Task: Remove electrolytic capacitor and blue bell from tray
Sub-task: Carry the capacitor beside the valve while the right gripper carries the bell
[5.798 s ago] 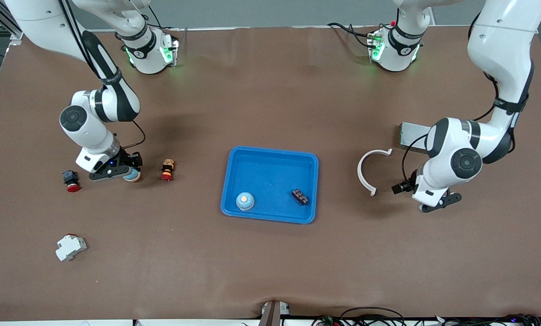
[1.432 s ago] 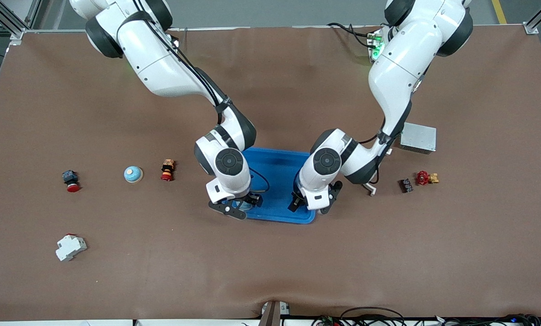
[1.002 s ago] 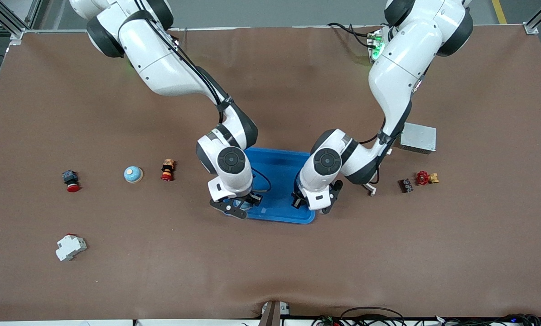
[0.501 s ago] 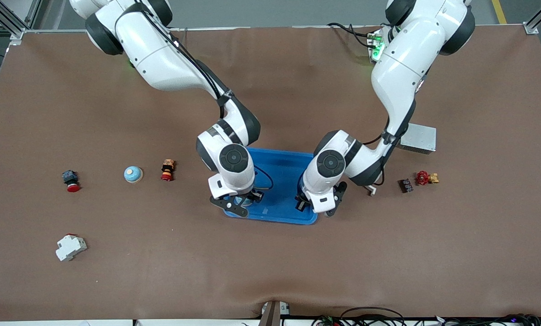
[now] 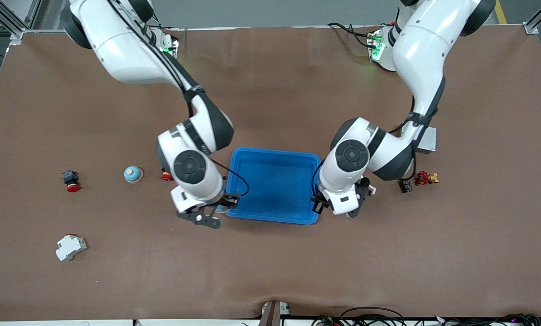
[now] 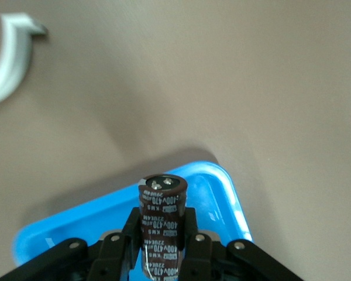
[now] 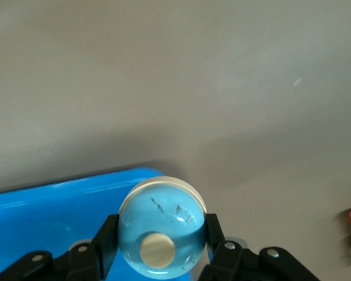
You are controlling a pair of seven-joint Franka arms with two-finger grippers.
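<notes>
**Table layout**

Tray (image 5: 272,186) mid-table. Right gripper (image 5: 212,213) with bell (image 7: 159,234) over tray's edge toward right arm's end. Left gripper (image 5: 338,207) with capacitor (image 6: 162,227) over tray's corner toward left arm's end. Second bell (image 5: 133,174) on table between two push buttons (image 5: 70,180) (image 5: 166,176). Breaker (image 5: 70,246) nearer the camera than these.

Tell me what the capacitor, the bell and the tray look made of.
Capacitor: dark brown glossy sleeve with white printing, probably plastic film over a metal can; silvery terminals on its end. Bell: light blue dome with sharp highlights, likely painted metal or glossy plastic, with a cream button. Tray: bright blue, smooth, rounded rim, looks like moulded plastic.
</notes>
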